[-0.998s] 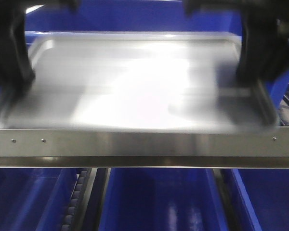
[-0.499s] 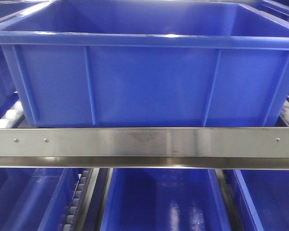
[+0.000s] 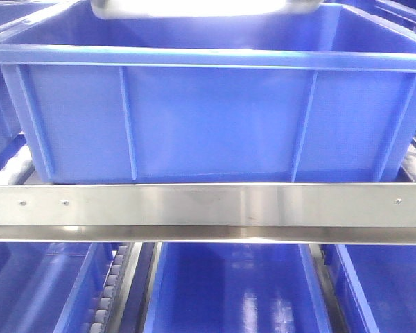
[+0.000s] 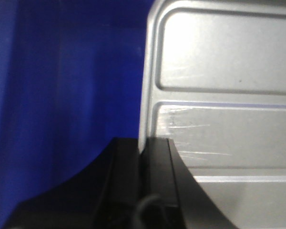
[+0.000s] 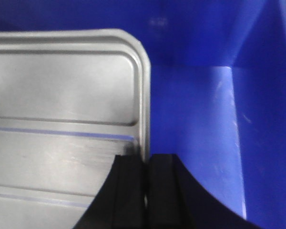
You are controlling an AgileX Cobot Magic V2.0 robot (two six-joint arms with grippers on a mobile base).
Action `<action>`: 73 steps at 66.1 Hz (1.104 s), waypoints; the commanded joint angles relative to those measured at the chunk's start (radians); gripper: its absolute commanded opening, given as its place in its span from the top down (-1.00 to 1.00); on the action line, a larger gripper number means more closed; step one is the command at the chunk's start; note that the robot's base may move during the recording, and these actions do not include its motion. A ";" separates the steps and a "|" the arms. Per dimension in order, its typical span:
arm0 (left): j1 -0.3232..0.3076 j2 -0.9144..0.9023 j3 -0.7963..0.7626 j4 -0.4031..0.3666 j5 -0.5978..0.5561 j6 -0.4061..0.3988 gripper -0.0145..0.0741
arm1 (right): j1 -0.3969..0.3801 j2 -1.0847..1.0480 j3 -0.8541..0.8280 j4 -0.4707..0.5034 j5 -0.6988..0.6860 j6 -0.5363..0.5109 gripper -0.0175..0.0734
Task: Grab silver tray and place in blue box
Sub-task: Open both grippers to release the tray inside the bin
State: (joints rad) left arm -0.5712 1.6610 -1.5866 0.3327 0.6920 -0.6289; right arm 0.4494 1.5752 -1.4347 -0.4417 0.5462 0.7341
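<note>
Since half a second ago, the shiny rectangular silver metal tray (image 3: 204, 7) has reappeared at the frame's top centre, above the deep blue plastic box (image 3: 215, 121); left gripper (image 4: 142, 143) and right gripper (image 5: 145, 160) each clench its rim

- The left gripper (image 4: 142, 157) is clamped on the silver tray (image 4: 219, 95) rim.
- The right gripper (image 5: 146, 174) pinches the opposite rim.

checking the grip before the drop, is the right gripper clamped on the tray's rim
Yes: in the right wrist view the right gripper has its jaws closed on the edge of the silver tray, over the blue box.
</note>
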 commanded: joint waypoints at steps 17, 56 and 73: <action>0.022 0.028 -0.042 0.045 -0.218 -0.002 0.91 | -0.043 0.043 -0.040 -0.005 -0.211 -0.010 0.51; 0.061 0.030 -0.042 0.158 -0.155 -0.006 0.19 | -0.081 0.046 -0.040 -0.043 -0.194 -0.010 -0.27; 0.057 0.030 -0.042 0.151 -0.152 -0.006 0.27 | -0.086 0.046 -0.040 -0.047 -0.195 -0.010 -0.17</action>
State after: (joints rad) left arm -0.5078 1.7433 -1.5881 0.4633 0.5941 -0.6293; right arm 0.3644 1.6672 -1.4347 -0.4586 0.4247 0.7341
